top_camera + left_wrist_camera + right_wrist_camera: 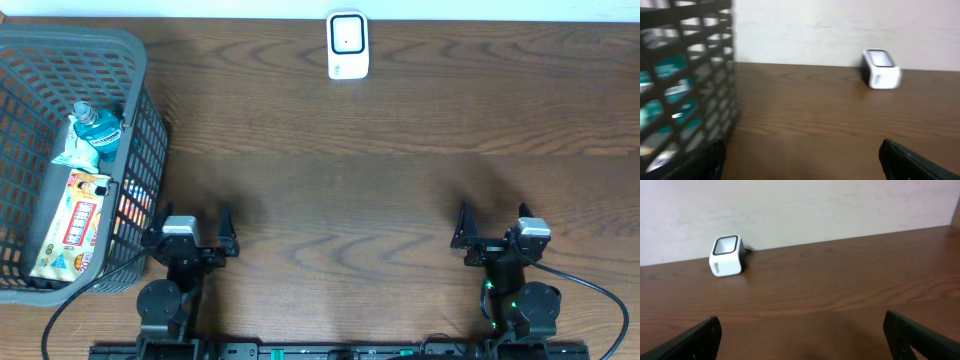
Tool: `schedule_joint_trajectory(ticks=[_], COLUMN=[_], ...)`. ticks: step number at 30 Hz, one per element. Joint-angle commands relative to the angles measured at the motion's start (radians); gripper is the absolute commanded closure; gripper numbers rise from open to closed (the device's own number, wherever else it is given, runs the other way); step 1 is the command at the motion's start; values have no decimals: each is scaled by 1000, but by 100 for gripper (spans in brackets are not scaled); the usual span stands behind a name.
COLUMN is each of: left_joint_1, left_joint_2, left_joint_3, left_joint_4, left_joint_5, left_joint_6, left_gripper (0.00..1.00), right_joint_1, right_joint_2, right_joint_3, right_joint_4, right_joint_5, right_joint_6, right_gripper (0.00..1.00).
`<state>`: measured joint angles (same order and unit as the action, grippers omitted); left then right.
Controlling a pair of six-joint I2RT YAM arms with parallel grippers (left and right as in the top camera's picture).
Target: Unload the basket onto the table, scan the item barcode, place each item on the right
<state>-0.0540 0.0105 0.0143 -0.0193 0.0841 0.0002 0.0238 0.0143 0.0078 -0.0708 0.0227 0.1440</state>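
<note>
**Overhead.** You are looking down on the grey basket point(150, 100) standing at the left of the table point(350, 160), with the frame cutting off its left side. The items are lying inside it: a bottle point(97, 127) of blue liquid, a white pouch point(78, 152) and a yellow packet point(75, 222). Their print is showing too small to read. The white scanner point(347, 45) is standing at the far edge, well apart from the basket. At the near edge the left gripper is moving and the right gripper is waiting, both with fingers spread wide and holding nothing. Whether the left one's outer finger is touching the basket wall, you cannot tell.

**Left wrist.** The basket point(685, 75) is filling the left side, blurred, with teal packaging showing through the mesh. Only two fingertips point(910, 160) are entering at the bottom corners. The scanner point(881, 69) is sitting far right.

**Right wrist.** The scanner point(726, 256) is sitting far left, with bare wood lying between the wide-set fingers point(915, 335). The basket and items are falling outside this view.
</note>
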Motion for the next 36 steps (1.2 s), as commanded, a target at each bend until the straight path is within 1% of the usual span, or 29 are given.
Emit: schedule_joint_trajectory(ticks=[1,3,7,12,18,20,22,24,27,29,31,32,35,36], left_joint_1=[4,4,4,4,4,4,4,4,4,4,5,5,5,5], left_joint_2=[-6,-5,27,166,467,553,625,665,710,741,763,775,826,856], left_joint_3=[16,45,154,348,700,825,927,972,969,968,975,990,1083,1138], left_joint_4=[-36,-35,-36,-59,-234,-314,-415,-520,-589,-608,-597,-589,-577,-578], left_joint_5=[235,265,265,267,278,332,451,510,517,530,521,495,362,292], left_joint_6=[2,-10,-21,-24,-23,-19,-20,-19,-20,-20,-26,-53,-121,-141], left_gripper=[2,2,2,2,2,2,2,2,2,2,2,2,2,2], right_joint_1=[-3,-3,-3,-3,-3,-3,-3,-3,-3,-3,-3,-3,-3,-3], right_joint_2=[-8,-8,-8,-8,-8,-8,-8,-8,-8,-8,-8,-8,-8,-8], right_joint_3=[-2,-2,-2,-2,-2,-2,-2,-2,-2,-2,-2,-2,-2,-2], right_joint_4=[-2,-2,-2,-2,-2,-2,-2,-2,-2,-2,-2,-2,-1,-2], right_joint_5=[9,9,9,9,9,9,9,9,9,9,9,9,9,9], right_joint_6=[-14,-14,-14,-14,-14,-14,-14,-14,-14,-14,-14,-14,-14,-14], right_gripper=[1,1,1,1,1,1,1,1,1,1,1,1,1,1])
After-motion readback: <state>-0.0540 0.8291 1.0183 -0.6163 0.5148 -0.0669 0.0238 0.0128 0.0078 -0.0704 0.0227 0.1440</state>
